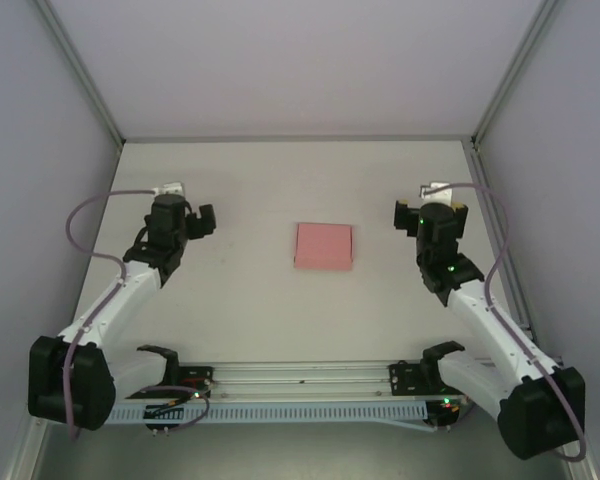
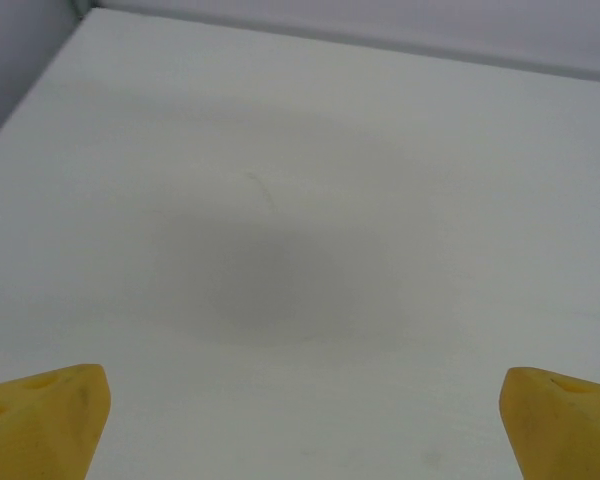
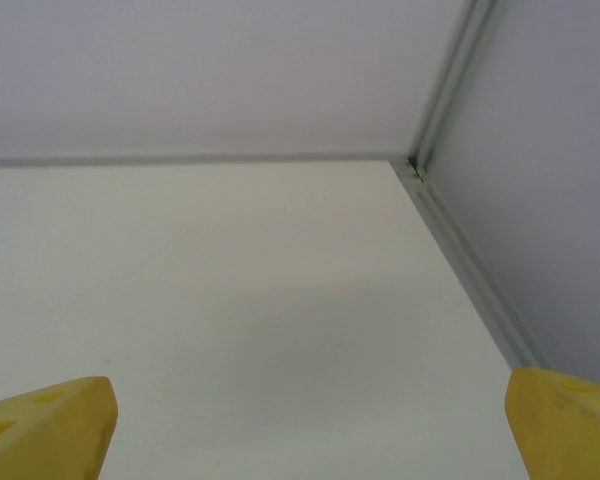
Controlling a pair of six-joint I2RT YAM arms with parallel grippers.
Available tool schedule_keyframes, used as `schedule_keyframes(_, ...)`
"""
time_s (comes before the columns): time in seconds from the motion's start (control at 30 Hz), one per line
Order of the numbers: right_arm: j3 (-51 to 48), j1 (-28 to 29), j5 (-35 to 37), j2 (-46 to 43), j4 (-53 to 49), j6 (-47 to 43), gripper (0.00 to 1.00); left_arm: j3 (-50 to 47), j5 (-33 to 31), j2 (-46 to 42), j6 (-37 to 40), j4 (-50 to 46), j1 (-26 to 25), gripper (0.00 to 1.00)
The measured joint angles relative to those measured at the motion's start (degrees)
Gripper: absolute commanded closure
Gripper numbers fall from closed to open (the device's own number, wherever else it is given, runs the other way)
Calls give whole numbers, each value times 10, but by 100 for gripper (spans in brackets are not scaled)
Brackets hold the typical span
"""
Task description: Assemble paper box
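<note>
Since the paper box [image 1: 323, 246] lies flat in the middle of the tabletop [image 1: 250, 310], well apart from both sets of jaws, which gape wide and empty, I'd worry about any pickup: thin card could skid or crease if pinched badly.

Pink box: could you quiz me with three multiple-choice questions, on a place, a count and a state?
1. Where is the pink box? A middle of the table B held aloft C against the back wall
2. How many pink things are there? A one B two C three
3. How are the left pincer and right pincer? A both shut B both open, empty C one gripping the box
Answers: A, it lies centred, untouched; A, nothing else is pink; B, both gape wide with nothing between.
</note>
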Motion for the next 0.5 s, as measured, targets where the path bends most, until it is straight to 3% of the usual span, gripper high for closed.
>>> schedule_keyframes(0.13,-123,-39,-19,47,130,-3,0,-94,19,25,43,155,66,0)
schedule_keyframes(0.27,-149,-105,-89,103,227,-4,0,-138,55,89,67,278,121,0)
schedule_keyframes(0.5,-184,-153,-130,243,456,14,0,-193,98,167,108,464,138,0)
